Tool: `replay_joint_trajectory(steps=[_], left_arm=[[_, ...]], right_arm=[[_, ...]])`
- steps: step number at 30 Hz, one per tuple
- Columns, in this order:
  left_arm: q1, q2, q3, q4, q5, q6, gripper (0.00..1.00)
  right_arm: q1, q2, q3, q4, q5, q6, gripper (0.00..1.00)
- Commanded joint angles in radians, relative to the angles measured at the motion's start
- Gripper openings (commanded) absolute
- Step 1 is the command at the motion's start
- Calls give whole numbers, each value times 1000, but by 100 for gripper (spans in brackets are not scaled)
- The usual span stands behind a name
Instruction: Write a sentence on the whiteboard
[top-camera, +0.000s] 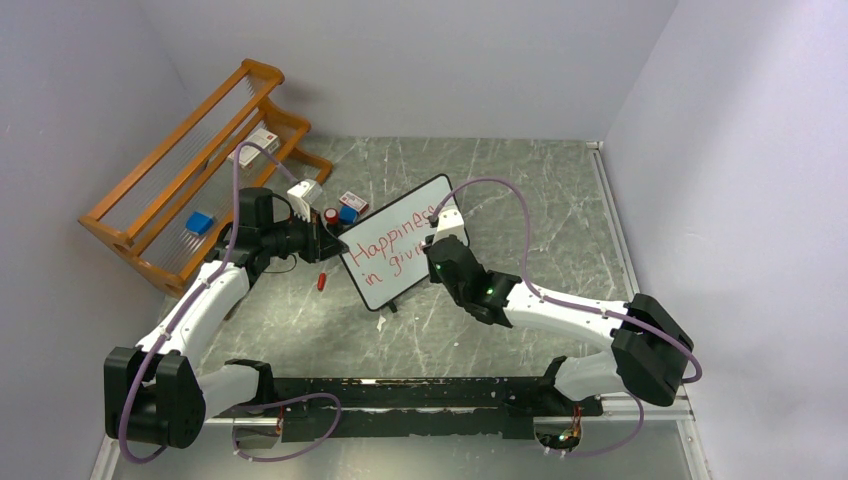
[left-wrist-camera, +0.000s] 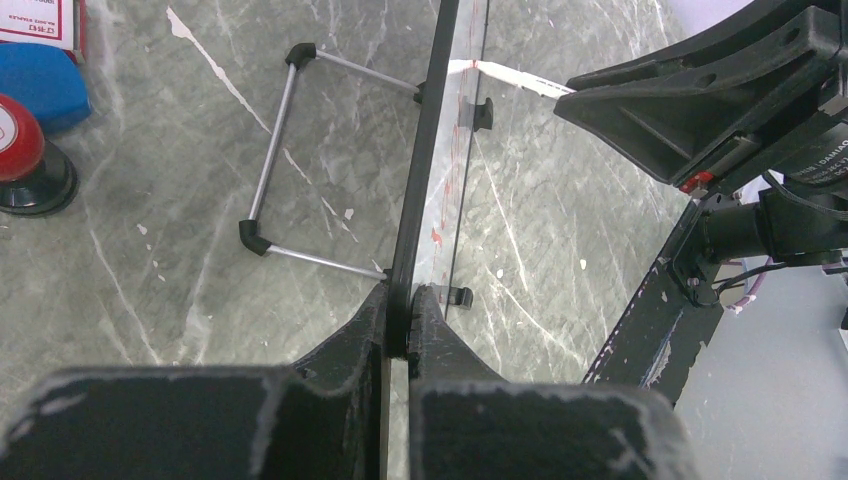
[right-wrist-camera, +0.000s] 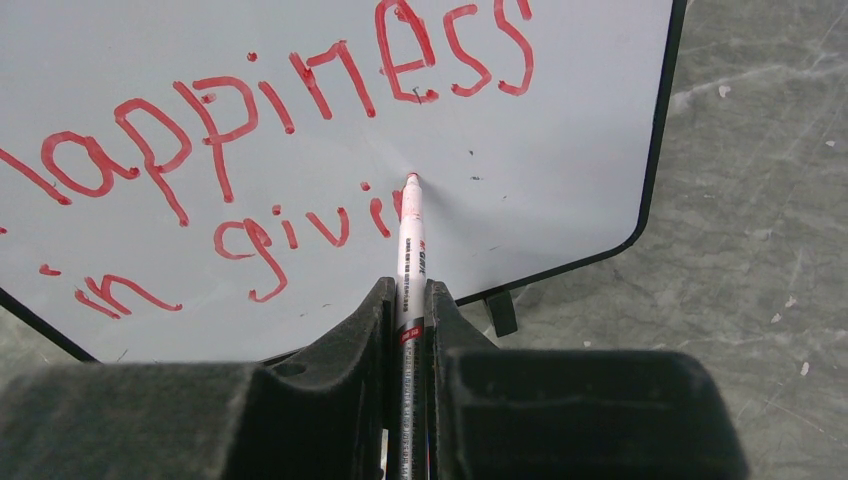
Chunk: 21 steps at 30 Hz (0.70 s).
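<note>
The whiteboard (top-camera: 400, 240) stands tilted on the table on its wire stand (left-wrist-camera: 275, 155). Red lettering (right-wrist-camera: 290, 95) on it reads "Happiness" above "in givi". My left gripper (left-wrist-camera: 410, 320) is shut on the board's black left edge (left-wrist-camera: 425, 150) and holds it. My right gripper (right-wrist-camera: 408, 300) is shut on a white marker (right-wrist-camera: 410, 255). The marker's red tip (right-wrist-camera: 411, 180) touches the board just right of "givi". In the top view the right gripper (top-camera: 440, 250) is at the board's right side and the left gripper (top-camera: 335, 243) at its left side.
A wooden rack (top-camera: 195, 170) stands at the back left with a blue item (top-camera: 199, 223) on it. Small boxes and a red-topped object (top-camera: 330, 215) lie behind the board. A red marker cap (top-camera: 321, 281) lies on the table. The board's black foot (right-wrist-camera: 502, 312) shows.
</note>
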Motion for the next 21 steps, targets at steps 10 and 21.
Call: replay_joint_trajectory(steps=[10, 21], left_arm=[[3, 32, -24, -101, -114, 67, 5], [2, 30, -23, -101, -117, 67, 5]], right_arm=[[-15, 2, -4, 3, 12, 22, 0], [-14, -2, -24, -6, -12, 44, 0]])
